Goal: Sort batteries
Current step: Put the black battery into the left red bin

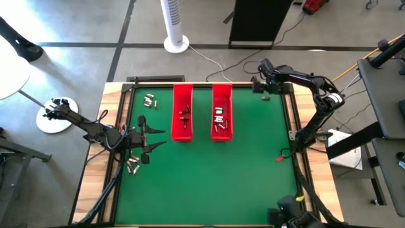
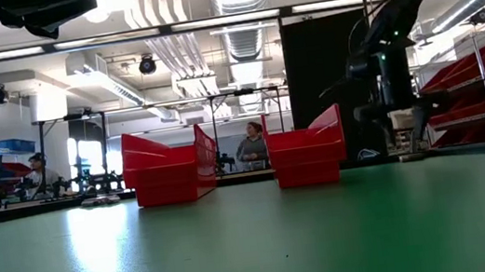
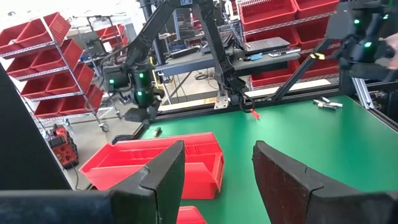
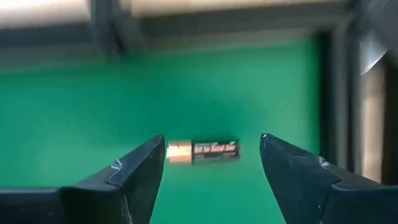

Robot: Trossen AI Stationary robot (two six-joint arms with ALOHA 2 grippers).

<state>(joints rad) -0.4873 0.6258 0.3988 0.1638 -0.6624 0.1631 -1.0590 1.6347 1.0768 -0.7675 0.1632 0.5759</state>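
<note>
My right gripper (image 1: pixel 263 89) is at the table's far right corner, open, pointing down over one battery (image 4: pixel 202 151) with a coppery end. The battery lies on its side on the green mat (image 1: pixel 209 171), and in the right wrist view (image 4: pixel 212 140) the fingers stand on either side of it. The battery also shows in the high view (image 1: pixel 266 98). My left gripper (image 1: pixel 163 138) is open and empty at the table's left, above the mat; it also shows in its wrist view (image 3: pixel 217 155). Loose batteries lie at the far left (image 1: pixel 150 99) and near left (image 1: pixel 133 166).
Two long red trays (image 1: pixel 182 113) (image 1: pixel 221 111) stand side by side at the far middle, each with a few batteries inside. A small red thing (image 1: pixel 278 157) lies at the right edge. A dark frame (image 1: pixel 209 84) runs round the mat. People are in the room behind.
</note>
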